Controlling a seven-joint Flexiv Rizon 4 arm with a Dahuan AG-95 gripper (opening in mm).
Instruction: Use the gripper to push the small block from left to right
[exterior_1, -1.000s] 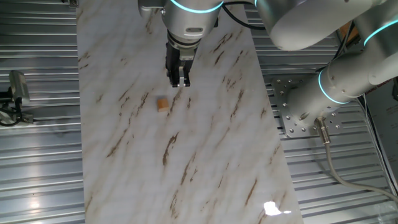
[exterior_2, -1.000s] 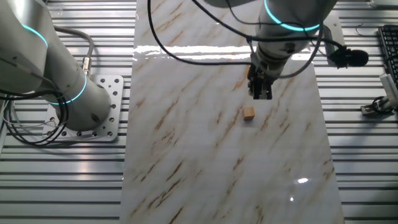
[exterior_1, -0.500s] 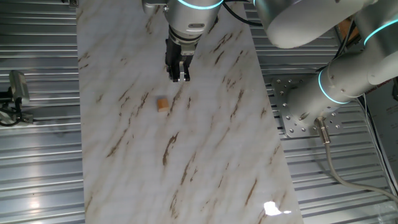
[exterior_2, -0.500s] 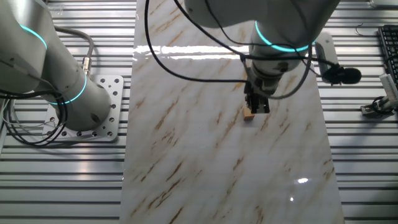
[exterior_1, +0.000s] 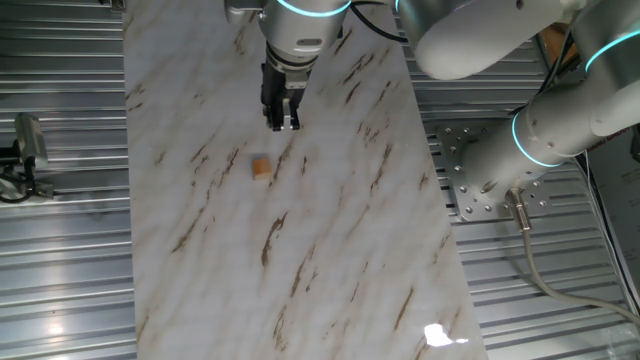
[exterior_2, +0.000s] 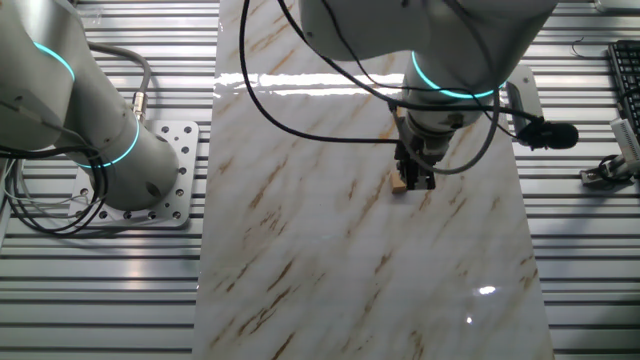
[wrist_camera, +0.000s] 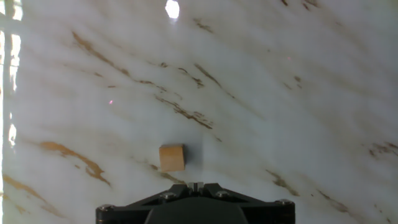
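The small block (exterior_1: 261, 167) is a tan wooden cube lying on the white marble board (exterior_1: 330, 250). My gripper (exterior_1: 283, 124) is shut and empty, its black fingers pressed together. In one fixed view it hangs a little beyond the block, to its upper right. In the other fixed view the gripper (exterior_2: 417, 183) overlaps the block's right side, and only the block's left part (exterior_2: 398, 186) shows. In the hand view the block (wrist_camera: 171, 157) lies just ahead and slightly left of the gripper (wrist_camera: 196, 185). I cannot tell whether they touch.
The arm's white base segment with a cyan ring stands on a perforated plate (exterior_1: 480, 185) beside the board and also shows in the other fixed view (exterior_2: 150, 180). Ribbed metal table (exterior_1: 60, 280) surrounds the board. A keyboard edge (exterior_2: 625, 90) lies far right.
The gripper has shifted slightly up and left in one fixed view and down onto the block's side in the other. The block has not moved.
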